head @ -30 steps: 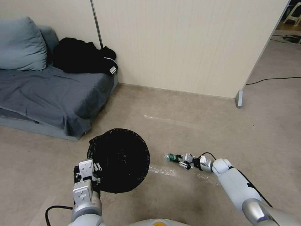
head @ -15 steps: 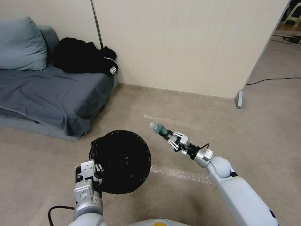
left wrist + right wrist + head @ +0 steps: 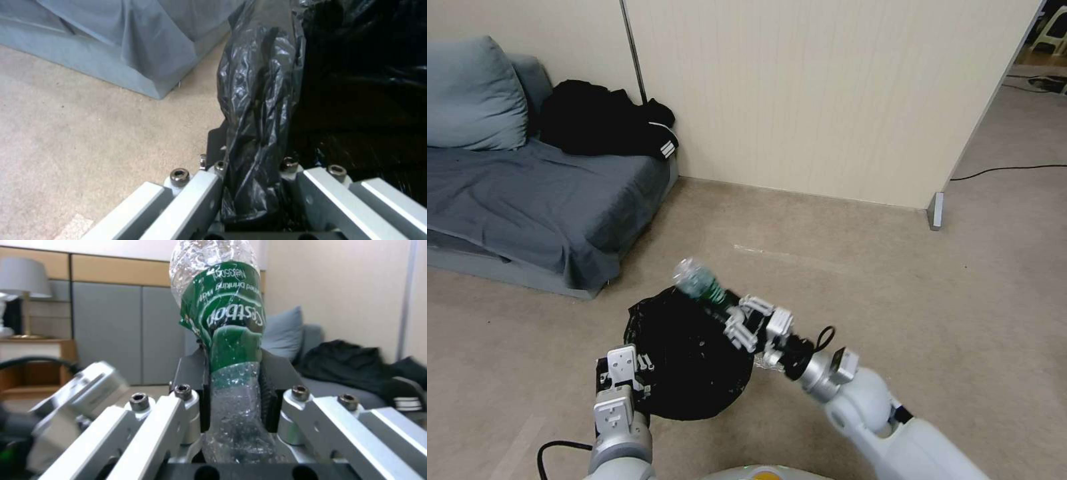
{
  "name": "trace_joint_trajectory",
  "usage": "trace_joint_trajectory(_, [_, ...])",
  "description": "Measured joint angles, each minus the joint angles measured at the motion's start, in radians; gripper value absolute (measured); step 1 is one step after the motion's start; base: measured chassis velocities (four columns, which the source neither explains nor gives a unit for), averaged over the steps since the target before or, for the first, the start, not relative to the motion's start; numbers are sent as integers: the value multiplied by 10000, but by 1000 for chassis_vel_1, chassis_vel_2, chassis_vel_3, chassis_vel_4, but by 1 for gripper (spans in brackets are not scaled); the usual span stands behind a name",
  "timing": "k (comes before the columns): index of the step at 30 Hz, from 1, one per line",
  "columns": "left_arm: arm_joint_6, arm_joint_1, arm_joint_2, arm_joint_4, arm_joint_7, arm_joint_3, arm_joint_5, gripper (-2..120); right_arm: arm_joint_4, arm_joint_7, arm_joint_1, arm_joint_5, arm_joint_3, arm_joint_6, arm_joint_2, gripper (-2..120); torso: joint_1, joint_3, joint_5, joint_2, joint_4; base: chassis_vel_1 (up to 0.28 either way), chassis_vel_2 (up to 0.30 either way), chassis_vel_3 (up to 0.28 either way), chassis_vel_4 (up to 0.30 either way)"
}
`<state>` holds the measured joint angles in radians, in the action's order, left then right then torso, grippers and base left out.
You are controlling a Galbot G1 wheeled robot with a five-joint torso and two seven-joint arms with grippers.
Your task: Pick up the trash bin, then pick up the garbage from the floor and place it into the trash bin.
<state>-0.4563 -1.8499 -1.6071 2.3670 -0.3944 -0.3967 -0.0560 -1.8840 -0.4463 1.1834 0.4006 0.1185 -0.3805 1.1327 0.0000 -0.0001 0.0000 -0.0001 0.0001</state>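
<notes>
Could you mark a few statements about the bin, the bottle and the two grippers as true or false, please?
1. The right gripper is shut on the bottle. True.
2. The bottle lies on the floor. False: it is held in the air above the far rim of the bin.
3. The left gripper grips the bin's bag-covered rim. True.
4. The bottle's label is red. False: it is green.
5. A black garment lies on the sofa. True.
6. The bin stands on the sofa. False: it is over the floor, in front of the sofa.
</notes>
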Motion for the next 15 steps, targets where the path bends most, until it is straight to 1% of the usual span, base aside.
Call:
trace_joint_trajectory(7, [54,-36,-7,114,-19,26,-12,1,590,40,-19,-594,569,26,318,18,0,0,0,0,-1,0,0,0,0])
trace_joint_trajectory(8, [54,-36,-7,114,-19,26,-12,1,590,40,-19,-594,569,26,318,18,0,0,0,0,-1,0,0,0,0])
trace_joint_trajectory(11, [62,-65,-9,204,-24,35,-11,1,1130,-79,-12,-913,580,-101,403,18,-1,0,0,0,-1,0,0,0,0])
trace_joint_trajectory(15, [79,-70,-10,218,-30,18,-5,1,1383,-244,56,-1055,452,-220,399,18,0,0,0,0,-1,0,0,0,0])
